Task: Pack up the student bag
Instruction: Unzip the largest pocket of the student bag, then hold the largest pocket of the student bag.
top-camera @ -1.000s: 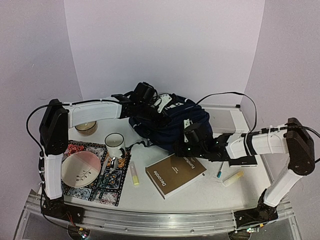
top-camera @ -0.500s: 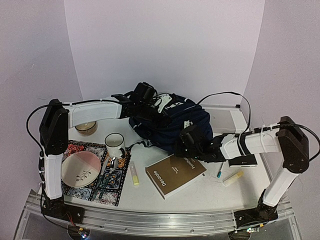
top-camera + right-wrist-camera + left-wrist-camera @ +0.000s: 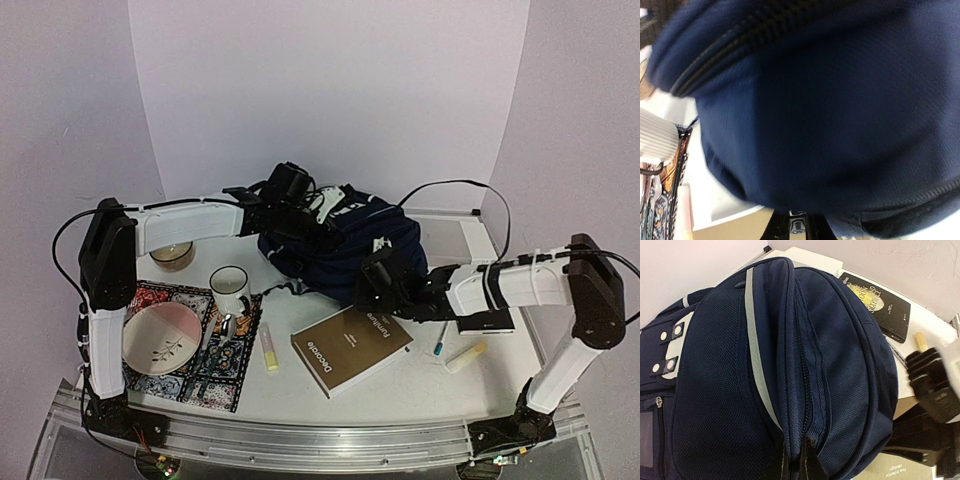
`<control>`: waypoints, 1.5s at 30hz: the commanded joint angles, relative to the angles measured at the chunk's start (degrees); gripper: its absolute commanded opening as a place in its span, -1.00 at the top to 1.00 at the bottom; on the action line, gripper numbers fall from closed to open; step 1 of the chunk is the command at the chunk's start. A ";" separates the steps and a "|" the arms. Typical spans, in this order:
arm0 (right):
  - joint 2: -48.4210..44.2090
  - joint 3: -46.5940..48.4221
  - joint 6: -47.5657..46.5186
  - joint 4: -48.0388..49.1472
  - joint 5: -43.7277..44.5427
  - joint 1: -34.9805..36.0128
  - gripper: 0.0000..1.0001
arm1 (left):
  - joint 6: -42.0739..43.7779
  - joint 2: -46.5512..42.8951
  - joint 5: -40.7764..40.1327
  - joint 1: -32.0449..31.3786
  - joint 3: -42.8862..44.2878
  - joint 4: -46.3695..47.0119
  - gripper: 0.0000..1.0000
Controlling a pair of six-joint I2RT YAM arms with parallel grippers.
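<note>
The student bag (image 3: pixel 345 245), dark navy with a grey stripe, lies in the middle of the table and fills both wrist views (image 3: pixel 790 355) (image 3: pixel 830 100). My left gripper (image 3: pixel 300 225) sits at its upper left. In the left wrist view that gripper (image 3: pixel 792 462) is shut on a fold of fabric beside the zipper. My right gripper (image 3: pixel 377 282) is at the bag's near edge. In the right wrist view it (image 3: pixel 801 226) is shut on a small white tab under the bag's bottom seam. The bag's zippers look closed.
A brown book (image 3: pixel 350 350) lies in front of the bag. A black book (image 3: pixel 880 310) lies under my right arm. A white mug (image 3: pixel 229 285) and a pink plate (image 3: pixel 160 338) sit on a patterned mat (image 3: pixel 225 380). Near the front are yellow markers (image 3: pixel 268 347) (image 3: pixel 465 356) and a blue pen (image 3: pixel 440 340).
My right gripper has crept a little toward the bag's edge, and its fingers have narrowed onto the white tab. The left arm and the bag have stayed put.
</note>
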 commanded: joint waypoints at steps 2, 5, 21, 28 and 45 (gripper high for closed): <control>-8.19 -1.79 -3.70 -7.43 0.70 -0.22 1.00 | 3.97 -2.26 -2.84 0.06 5.12 8.28 1.00; -11.36 -2.53 -4.66 -9.31 -0.59 -0.21 1.00 | 5.63 -1.23 -3.34 0.68 4.91 8.32 1.00; -8.20 6.60 -7.34 -11.90 -11.99 0.41 1.00 | -1.05 -3.31 -5.89 1.35 1.35 9.80 0.18; -3.75 10.13 -6.56 -11.24 -9.76 0.38 1.00 | -23.63 -10.41 -12.11 1.26 -6.60 10.57 -0.31; -2.98 10.38 -6.77 -7.59 -10.52 0.41 1.00 | -75.38 -23.76 -10.67 0.38 -35.22 15.98 -0.50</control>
